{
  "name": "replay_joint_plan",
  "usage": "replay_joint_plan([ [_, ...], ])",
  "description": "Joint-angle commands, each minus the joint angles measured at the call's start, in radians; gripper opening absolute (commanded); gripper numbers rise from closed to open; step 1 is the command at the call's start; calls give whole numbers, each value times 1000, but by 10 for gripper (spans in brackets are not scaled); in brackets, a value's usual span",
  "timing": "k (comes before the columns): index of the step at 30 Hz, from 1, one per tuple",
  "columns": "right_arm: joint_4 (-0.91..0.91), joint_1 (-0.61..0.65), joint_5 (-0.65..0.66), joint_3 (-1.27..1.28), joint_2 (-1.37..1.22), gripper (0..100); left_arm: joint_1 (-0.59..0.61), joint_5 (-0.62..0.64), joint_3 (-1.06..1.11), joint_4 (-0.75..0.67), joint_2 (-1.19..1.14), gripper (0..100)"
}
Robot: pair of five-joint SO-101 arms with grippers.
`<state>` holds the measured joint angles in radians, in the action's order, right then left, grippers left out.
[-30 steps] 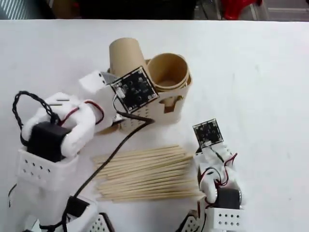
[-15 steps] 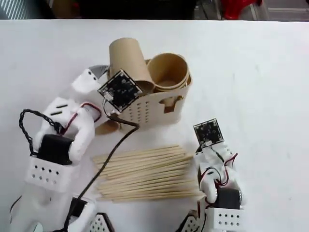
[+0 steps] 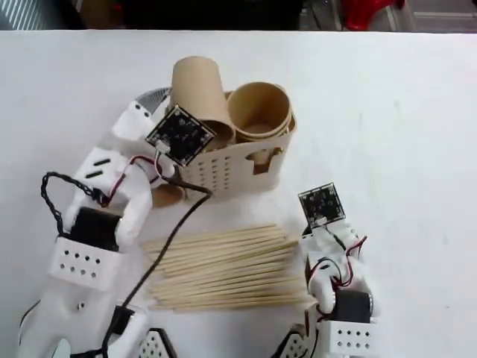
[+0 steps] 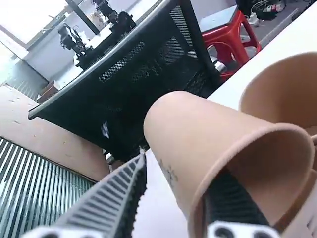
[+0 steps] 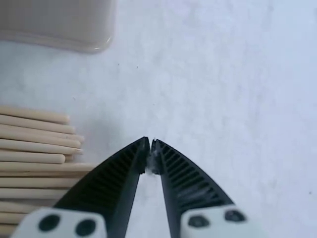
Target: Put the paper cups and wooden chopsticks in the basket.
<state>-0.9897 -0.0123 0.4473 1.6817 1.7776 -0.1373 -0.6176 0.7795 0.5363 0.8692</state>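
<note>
Left arm edged leftward at the basket; one cup left leaning, chopsticks untouched.

Over the last second the left arm has edged slightly to the left, and its wrist camera still hangs over the basket's front left. The left gripper (image 4: 181,166) has its jaws parted astride the wall of the tilted paper cup (image 3: 197,89), one finger inside the mouth, the other outside and, as far as the wrist view lets me judge, not pressing. That cup has barely shifted: its mouth is down in the basket (image 3: 231,168), its body leaning out over the back left rim. The second paper cup (image 3: 259,110) stands upright inside. Wooden chopsticks (image 3: 223,267) lie on the table (image 3: 402,112) in front of the basket. The right gripper (image 5: 149,146) has not moved: closed, empty, just beside the stick ends. Cups nearly done; chopsticks remain.
</note>
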Motion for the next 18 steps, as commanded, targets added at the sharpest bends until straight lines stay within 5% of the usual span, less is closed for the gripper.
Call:
replay_joint_plan([
  [1,21,-1,12,9,2,17,10,17,-8,-23,19,172],
  [8,22,-1,12,9,2,17,7,97,-38,2,28,42],
  [18,22,-1,12,9,2,17,-10,232,-388,305,19,22],
])
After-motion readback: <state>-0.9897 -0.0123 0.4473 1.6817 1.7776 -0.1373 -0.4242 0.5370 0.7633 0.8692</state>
